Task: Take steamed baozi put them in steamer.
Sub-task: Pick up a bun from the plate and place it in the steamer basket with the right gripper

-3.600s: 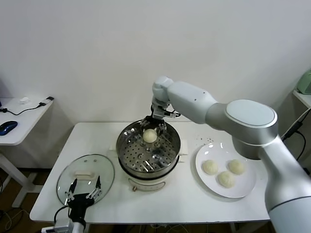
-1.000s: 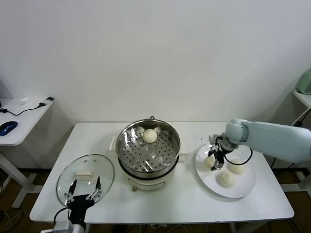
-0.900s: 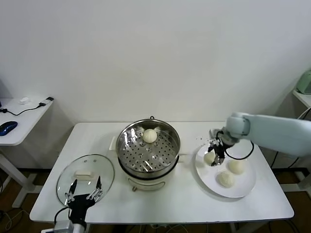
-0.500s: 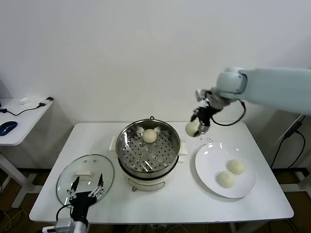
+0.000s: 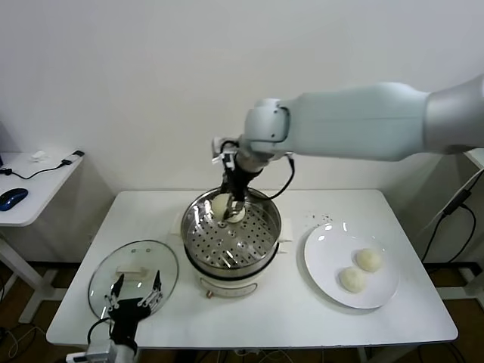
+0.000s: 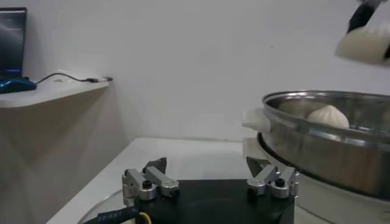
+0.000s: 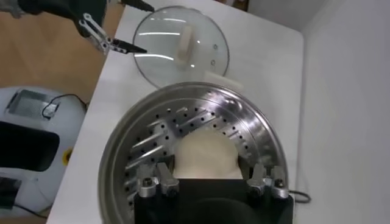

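My right gripper (image 5: pixel 231 198) is shut on a cream-white baozi (image 5: pixel 221 203) and holds it above the back part of the steel steamer (image 5: pixel 261 240). In the right wrist view the held baozi (image 7: pixel 204 153) sits between the fingers (image 7: pixel 161 178) over the perforated tray (image 7: pixel 146 158). Another baozi (image 6: pixel 328 115) lies inside the steamer, and the held one (image 6: pixel 365 44) hangs well above the rim. Two baozi (image 5: pixel 368 259) (image 5: pixel 352 279) lie on the white plate (image 5: pixel 325 261). My left gripper (image 5: pixel 133 296) is open and empty at the table's front left.
The round glass lid (image 5: pixel 128 261) with a white handle lies flat left of the steamer, under my left gripper; it also shows in the right wrist view (image 7: pixel 180 45). A side desk (image 5: pixel 34 181) stands to the far left. A wall is close behind the table.
My right gripper took one baozi off the plate, lifted it and carried it left to above the steamer. The plate now holds two. The left arm stayed put.
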### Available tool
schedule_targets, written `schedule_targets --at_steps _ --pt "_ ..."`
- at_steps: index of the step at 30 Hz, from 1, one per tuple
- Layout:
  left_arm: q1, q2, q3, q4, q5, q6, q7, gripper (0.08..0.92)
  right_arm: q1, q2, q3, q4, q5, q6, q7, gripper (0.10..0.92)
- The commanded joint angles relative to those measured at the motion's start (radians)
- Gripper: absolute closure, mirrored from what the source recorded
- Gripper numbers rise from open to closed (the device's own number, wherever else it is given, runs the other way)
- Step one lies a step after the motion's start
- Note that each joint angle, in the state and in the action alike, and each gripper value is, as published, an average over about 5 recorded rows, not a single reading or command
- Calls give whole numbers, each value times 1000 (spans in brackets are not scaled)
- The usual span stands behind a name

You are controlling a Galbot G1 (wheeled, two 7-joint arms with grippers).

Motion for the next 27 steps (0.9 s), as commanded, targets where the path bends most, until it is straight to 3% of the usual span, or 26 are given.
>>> schedule_targets --at_steps 1,22,27 --pt "0 2 0 4 -2 -1 0 177 -171 138 14 -149 -61 -32 49 338" --pt "-12 3 9 7 -2 1 1 177 -278 201 16 -287 -101 -20 53 336" --pt "-12 3 8 2 -3 3 1 177 -254 177 14 -260 -122 6 19 258"
